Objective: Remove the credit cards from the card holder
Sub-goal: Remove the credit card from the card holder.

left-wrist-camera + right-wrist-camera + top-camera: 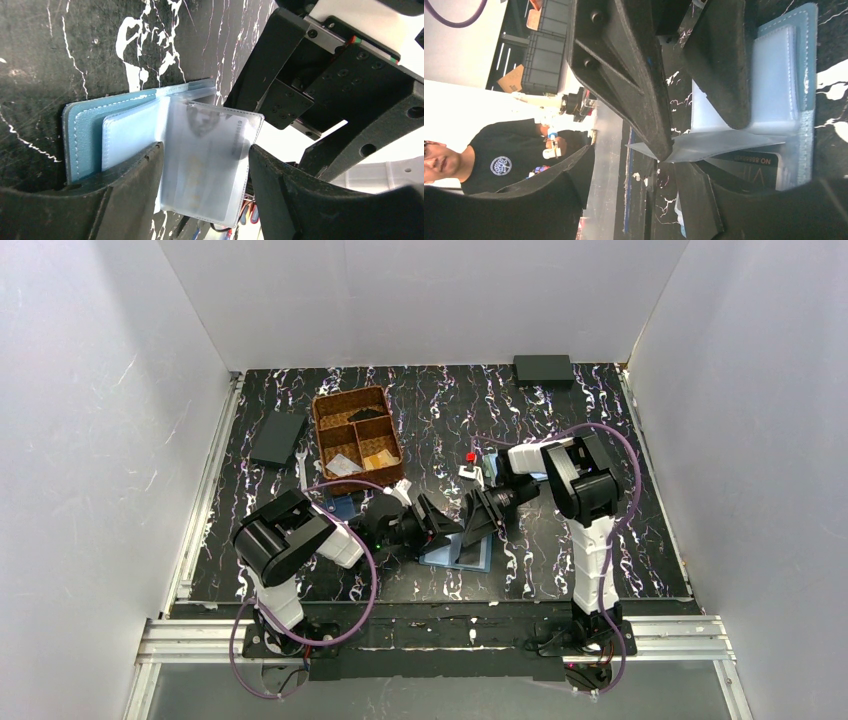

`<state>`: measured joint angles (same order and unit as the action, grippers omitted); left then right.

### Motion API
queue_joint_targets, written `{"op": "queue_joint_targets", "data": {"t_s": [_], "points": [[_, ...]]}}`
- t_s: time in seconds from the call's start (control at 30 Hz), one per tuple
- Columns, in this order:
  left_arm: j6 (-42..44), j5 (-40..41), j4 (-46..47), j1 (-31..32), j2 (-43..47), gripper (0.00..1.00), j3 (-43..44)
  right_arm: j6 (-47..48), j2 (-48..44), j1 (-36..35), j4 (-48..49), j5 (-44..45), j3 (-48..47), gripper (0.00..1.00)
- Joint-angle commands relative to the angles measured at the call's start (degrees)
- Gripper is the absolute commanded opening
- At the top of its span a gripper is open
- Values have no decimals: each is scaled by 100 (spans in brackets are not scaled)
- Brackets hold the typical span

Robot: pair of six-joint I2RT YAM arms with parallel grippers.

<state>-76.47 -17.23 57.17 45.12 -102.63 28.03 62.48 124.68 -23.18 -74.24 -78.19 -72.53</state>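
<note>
Between the spread fingers of the left gripper [206, 150] stands a clear sleeve [200, 195], lifted like a page off the open card holder [82, 135]. The jaws are apart and pinch nothing. The right wrist view shows one fingertip just touching the sleeve's edge, which seems meant to prop the leaf up so its mouth is reachable. One of the credit cards [220, 125], pale with a faint emblem, sits inside that raised sleeve.

Nose to nose with it, the right gripper [635, 162] hangs released and empty, its fingers either side of the sleeve's free edge. It is probably lined up there to draw the card out while the other arm steadies the leaf.

Beneath both grippers the holder lies flat on the dark marbled table [40, 60]. It is spread wide, likely so every pocket is exposed. A darker card [746, 162] rests in a pocket under the raised leaf. No card has left the holder yet.
</note>
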Motion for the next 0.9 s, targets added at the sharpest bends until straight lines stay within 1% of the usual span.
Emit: {"op": "queue_joint_targets", "data": {"t_s": [0.0, 0.3, 0.53, 0.57, 0.6, 0.67, 0.73, 0.8, 0.87], "points": [[98, -53, 63, -69, 23, 62, -140, 730, 52, -105, -726, -263, -148, 69], [312, -228, 187, -98, 50, 63, -87, 564, 245, -163, -724, -320, -323, 73], [522, -386, 194, -100, 128, 63, -43, 508, 200, -204, -723, -293, -381, 73], [573, -403, 191, -100, 149, 63, -38, 503, 211, -205, -724, -293, -391, 73], [612, -418, 171, -100, 171, 67, -35, 493, 215, -205, -724, -289, -407, 73], [679, -421, 76, -96, 227, 68, -43, 467, 254, -205, -724, -284, -442, 73], [764, -394, -67, -98, 308, 66, -52, 459, 278, -205, -724, -269, -438, 74], [798, -334, -209, -108, 370, 60, -67, 459, 291, -205, -722, -260, -436, 74], [819, -305, -289, -122, 410, 57, -86, 459, 292, -204, -718, -222, -435, 74]]}}
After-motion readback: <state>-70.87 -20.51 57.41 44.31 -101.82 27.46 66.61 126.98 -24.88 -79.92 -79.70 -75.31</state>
